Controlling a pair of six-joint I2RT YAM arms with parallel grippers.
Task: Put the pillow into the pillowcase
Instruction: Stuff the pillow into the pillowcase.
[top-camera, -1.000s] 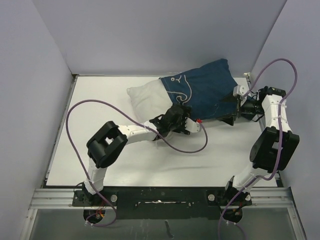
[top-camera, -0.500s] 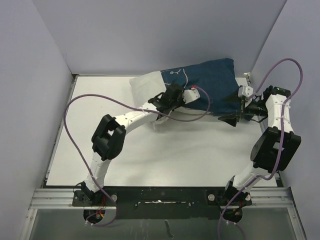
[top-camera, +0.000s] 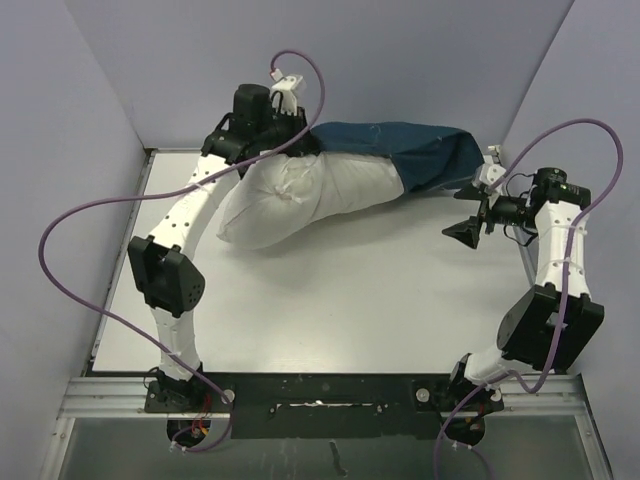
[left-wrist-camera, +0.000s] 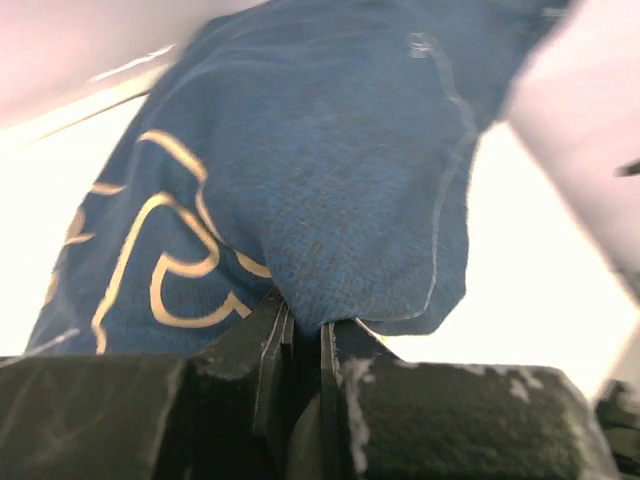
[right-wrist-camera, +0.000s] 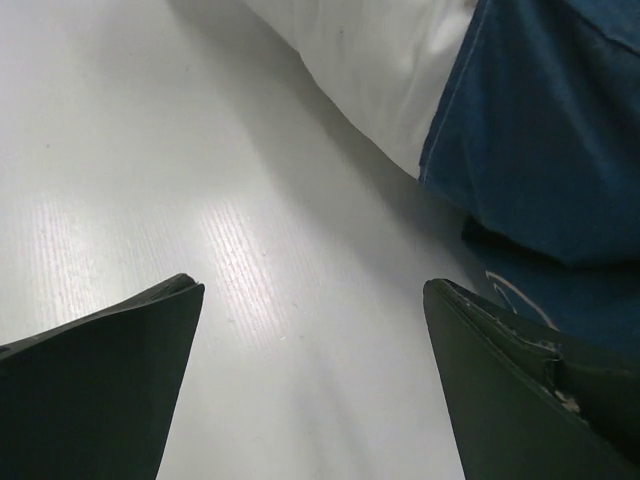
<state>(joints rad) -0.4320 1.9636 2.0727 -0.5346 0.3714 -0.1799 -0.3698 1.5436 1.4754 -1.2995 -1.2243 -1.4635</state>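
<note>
We see the pillowcase (top-camera: 430, 155) stretched along the back of the table (top-camera: 350, 300). Only the right end of the pillow (top-camera: 300, 195) is inside it. The bigger part of the pillow stays outside, to the left, with its lower end on the table. The left gripper (left-wrist-camera: 300, 325) is pressed closed on an edge of the blue fabric. The right gripper (top-camera: 472, 208) is spread wide and holds nothing, near the right end of the pillowcase.
</note>
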